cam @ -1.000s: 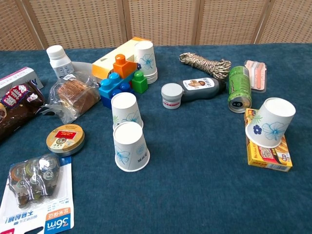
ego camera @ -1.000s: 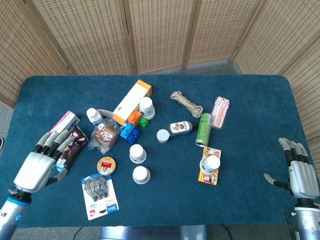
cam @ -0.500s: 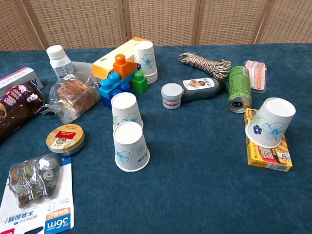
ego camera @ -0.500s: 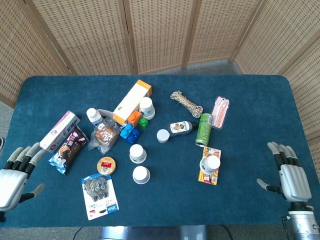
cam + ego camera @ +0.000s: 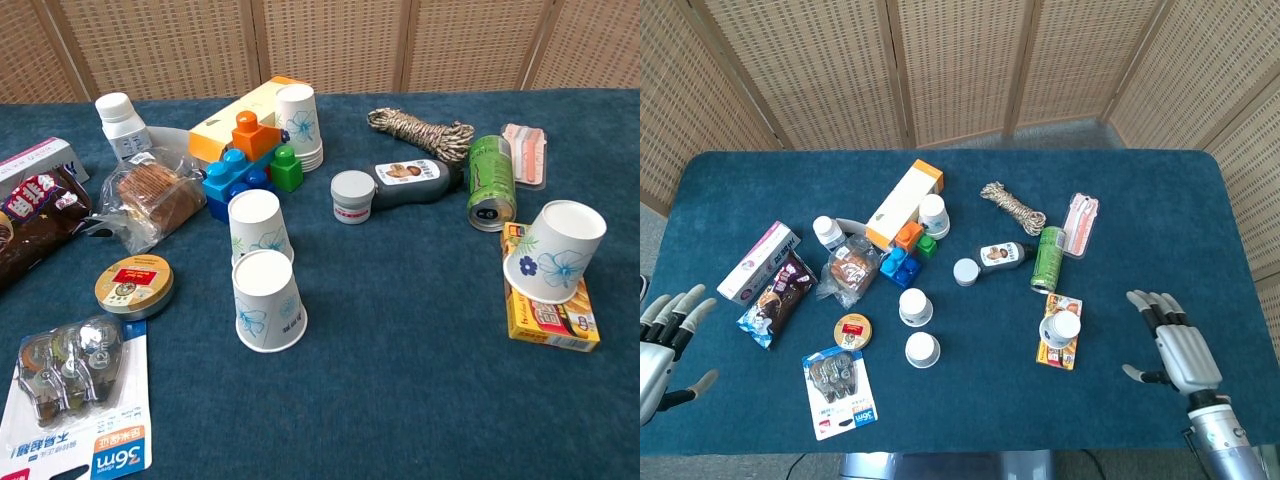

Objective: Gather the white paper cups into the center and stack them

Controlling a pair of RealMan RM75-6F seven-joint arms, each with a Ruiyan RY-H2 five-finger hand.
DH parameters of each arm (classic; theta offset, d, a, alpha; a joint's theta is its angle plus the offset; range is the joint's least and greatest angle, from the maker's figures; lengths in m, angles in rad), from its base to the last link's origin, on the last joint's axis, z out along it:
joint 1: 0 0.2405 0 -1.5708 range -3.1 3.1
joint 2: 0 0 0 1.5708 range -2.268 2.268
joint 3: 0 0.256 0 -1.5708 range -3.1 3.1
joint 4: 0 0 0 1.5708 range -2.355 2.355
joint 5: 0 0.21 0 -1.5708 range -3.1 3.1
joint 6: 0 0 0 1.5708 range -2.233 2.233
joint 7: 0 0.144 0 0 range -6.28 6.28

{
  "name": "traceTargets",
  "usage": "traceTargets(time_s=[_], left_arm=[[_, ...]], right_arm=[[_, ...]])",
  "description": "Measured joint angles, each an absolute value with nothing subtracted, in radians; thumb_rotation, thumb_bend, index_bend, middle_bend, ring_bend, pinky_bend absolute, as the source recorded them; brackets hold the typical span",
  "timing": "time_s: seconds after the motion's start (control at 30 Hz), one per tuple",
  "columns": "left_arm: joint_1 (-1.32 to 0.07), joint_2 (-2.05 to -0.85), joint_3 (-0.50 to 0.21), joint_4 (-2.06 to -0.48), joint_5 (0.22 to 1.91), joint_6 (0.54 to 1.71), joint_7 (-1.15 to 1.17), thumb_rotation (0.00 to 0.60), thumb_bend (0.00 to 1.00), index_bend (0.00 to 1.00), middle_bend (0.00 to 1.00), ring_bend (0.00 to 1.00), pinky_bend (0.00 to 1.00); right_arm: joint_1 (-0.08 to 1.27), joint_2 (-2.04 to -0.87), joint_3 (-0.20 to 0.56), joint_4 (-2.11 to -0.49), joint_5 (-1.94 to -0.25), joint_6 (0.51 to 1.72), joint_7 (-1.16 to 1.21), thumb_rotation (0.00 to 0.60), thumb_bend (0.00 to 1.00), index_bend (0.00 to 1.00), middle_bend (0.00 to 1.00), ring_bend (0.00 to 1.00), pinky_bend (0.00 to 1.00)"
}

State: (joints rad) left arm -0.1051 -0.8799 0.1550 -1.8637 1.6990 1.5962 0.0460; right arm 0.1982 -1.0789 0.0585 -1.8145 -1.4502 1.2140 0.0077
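White paper cups with a blue flower print are seen on the blue cloth table (image 5: 1140, 200), all upside down. The nearest cup (image 5: 267, 300) stands near the table's middle, and a second cup (image 5: 256, 226) is set just behind it, the two nearly touching. A stack of cups stands further back, beside the orange and cream carton (image 5: 228, 118) and the stack of toy building blocks (image 5: 250, 160). Another cup (image 5: 553, 250) is tilted on a yellow box (image 5: 550, 310) toward the right side, well apart from the others. The right hand (image 5: 1175, 345) is held over the table's near right edge, palm down, its fingers spread and nothing held. The left hand (image 5: 660, 340) is shown at the far left edge, over the table's left part, fingers likewise apart and empty. Neither hand is caught by the chest view. A green can (image 5: 490, 180) lies near a dark bottle (image 5: 405, 182) and a coil of rope (image 5: 420, 130). A round tin (image 5: 134, 283) sits beside a wrapped biscuit pack (image 5: 150, 195).
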Motion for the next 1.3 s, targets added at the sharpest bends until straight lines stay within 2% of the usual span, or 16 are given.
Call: traceTargets(time_s=[0.33, 0.5, 0.6, 0.7, 0.9, 1.07, 1.3], left_arm=[[-0.09, -0.872, 0.137, -1.861, 1.709, 1.588, 0.025, 0.6, 0.28, 0.0, 0.0, 0.0, 0.0], [-0.083, -0.871, 0.13, -1.862, 1.716, 1.584, 0.023, 0.6, 0.28, 0.0, 0.0, 0.0, 0.0], [-0.079, -0.871, 0.126, -1.861, 1.716, 1.582, 0.022, 0.6, 0.28, 0.0, 0.0, 0.0, 0.0], [-0.077, -0.87, 0.121, -1.858, 1.715, 1.578, 0.018, 0.6, 0.28, 0.0, 0.0, 0.0, 0.0], [-0.072, -0.868, 0.113, -1.854, 1.713, 1.572, 0.008, 0.6, 0.28, 0.0, 0.0, 0.0, 0.0], [-0.069, -0.867, 0.108, -1.852, 1.713, 1.566, 0.006, 0.6, 0.28, 0.0, 0.0, 0.0, 0.0], [-0.065, -0.868, 0.101, -1.853, 1.715, 1.559, 0.009, 0.6, 0.28, 0.0, 0.0, 0.0, 0.0]], right_arm=[[0.294, -1.139, 0.091, -1.84, -1.389, 1.122, -0.078, 0.6, 0.1, 0.0, 0.0, 0.0, 0.01], [0.321, -1.191, 0.094, -1.832, -1.371, 1.1, -0.116, 0.6, 0.11, 0.0, 0.01, 0.0, 0.08], [0.335, -1.224, 0.095, -1.823, -1.356, 1.091, -0.136, 0.6, 0.12, 0.01, 0.05, 0.0, 0.13], [0.345, -1.254, 0.097, -1.809, -1.346, 1.091, -0.147, 0.6, 0.14, 0.05, 0.1, 0.01, 0.19], [0.358, -1.309, 0.105, -1.771, -1.341, 1.11, -0.163, 0.6, 0.16, 0.14, 0.21, 0.12, 0.3], [0.364, -1.341, 0.107, -1.748, -1.342, 1.132, -0.18, 0.6, 0.22, 0.26, 0.3, 0.2, 0.33], [0.368, -1.361, 0.104, -1.733, -1.335, 1.144, -0.186, 0.6, 0.31, 0.36, 0.4, 0.28, 0.33]])
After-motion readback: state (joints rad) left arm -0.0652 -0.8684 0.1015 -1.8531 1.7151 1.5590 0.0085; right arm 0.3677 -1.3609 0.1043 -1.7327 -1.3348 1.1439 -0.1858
